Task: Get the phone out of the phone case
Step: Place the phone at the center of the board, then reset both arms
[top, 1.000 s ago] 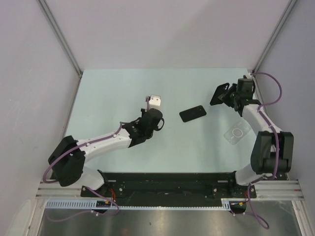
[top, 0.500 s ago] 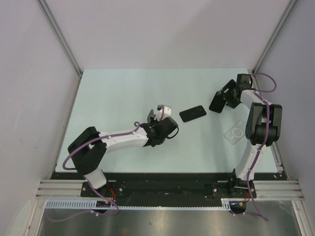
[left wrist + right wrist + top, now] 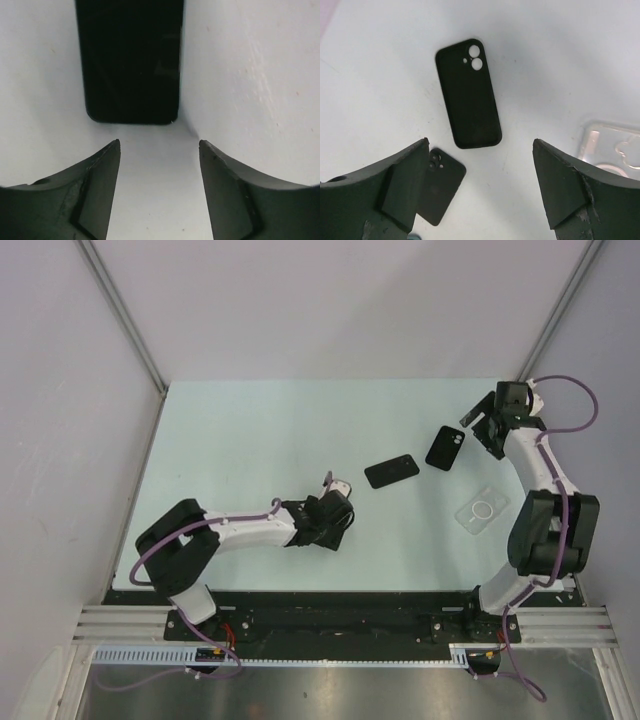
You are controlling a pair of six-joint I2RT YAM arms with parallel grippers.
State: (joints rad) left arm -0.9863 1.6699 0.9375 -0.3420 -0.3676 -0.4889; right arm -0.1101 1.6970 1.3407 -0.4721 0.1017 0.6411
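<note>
The black phone (image 3: 391, 471) lies flat on the pale, smooth table (image 3: 250, 440) near the centre of the overhead view, out of its case. In the left wrist view it fills the top as a glossy dark slab with rounded corners. The matte black phone case (image 3: 445, 448) rests well up and right of it, apart from it. In the right wrist view the case's two round camera cut-outs show the table through them. A clear plastic case (image 3: 481, 510) with a ring printed on it sits toward the lower right.

The left gripper (image 3: 160, 145) has its fingers spread wide and holds nothing, their tips just short of the phone's edge. The right gripper (image 3: 480, 150) is also spread wide and holds nothing, above the black case.
</note>
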